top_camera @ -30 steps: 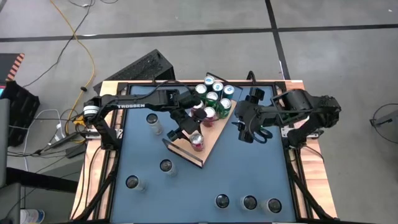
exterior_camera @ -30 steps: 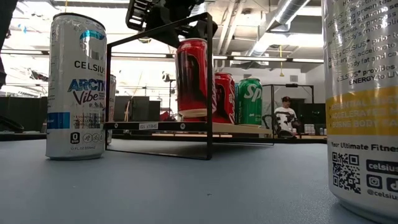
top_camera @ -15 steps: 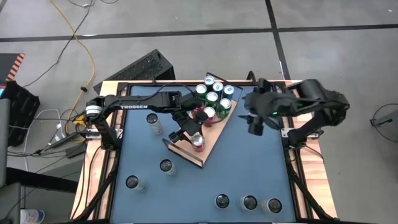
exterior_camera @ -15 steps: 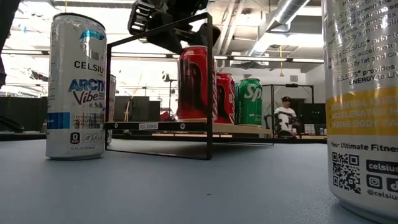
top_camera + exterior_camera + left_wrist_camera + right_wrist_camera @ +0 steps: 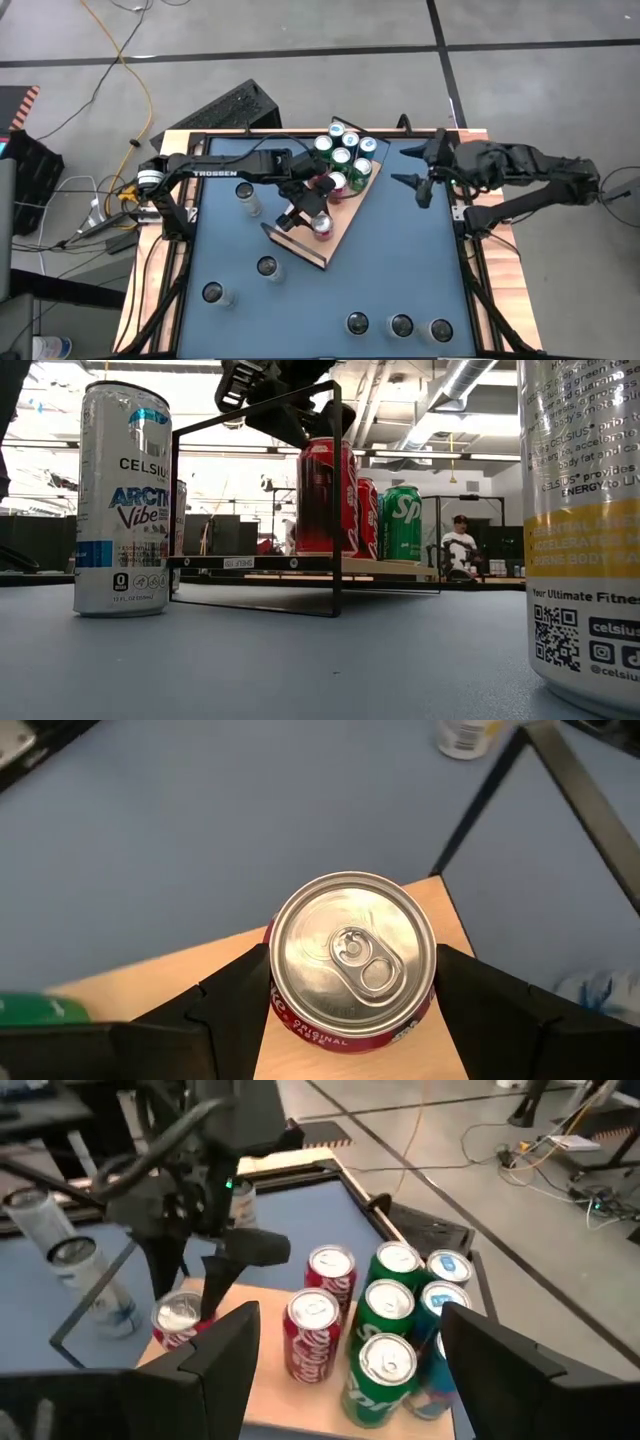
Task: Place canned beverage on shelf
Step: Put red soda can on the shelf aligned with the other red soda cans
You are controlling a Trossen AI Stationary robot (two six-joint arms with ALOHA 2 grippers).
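Observation:
A red canned beverage (image 5: 322, 226) (image 5: 325, 495) stands upright on the shelf (image 5: 347, 212), a light-wood board with a black wire rail (image 5: 335, 500), near the board's near end. My left gripper (image 5: 350, 1010) is shut on this can, coming down from the table's left side (image 5: 285, 405). At the shelf's far end, red, green and blue cans (image 5: 342, 160) (image 5: 385, 1320) stand on their bases. My right gripper (image 5: 420, 183) hangs open over the table's far right part, clear of the shelf, nothing between its fingers (image 5: 230, 1350). My left gripper pinches the red can between its two fingers, one on each side of the can's wall just below the top rim (image 5: 275, 995). The fingers slant down from above and from the table's left. The can stands upright, its bottom (image 5: 325, 552) on the shelf board.
Tall silver cans stand loose on the blue tabletop: left of the shelf (image 5: 245, 195) (image 5: 267, 267) (image 5: 212, 293) and a row along the near edge (image 5: 401, 325). Two of them loom close in the low view (image 5: 122, 500) (image 5: 585, 530). A wooden rim (image 5: 480, 290) frames the table.
My right gripper has drawn back from beside the shelf toward the table's far right corner, turning as it went and staying open. My left gripper has kept its hold on the red can, which has settled onto the shelf board.

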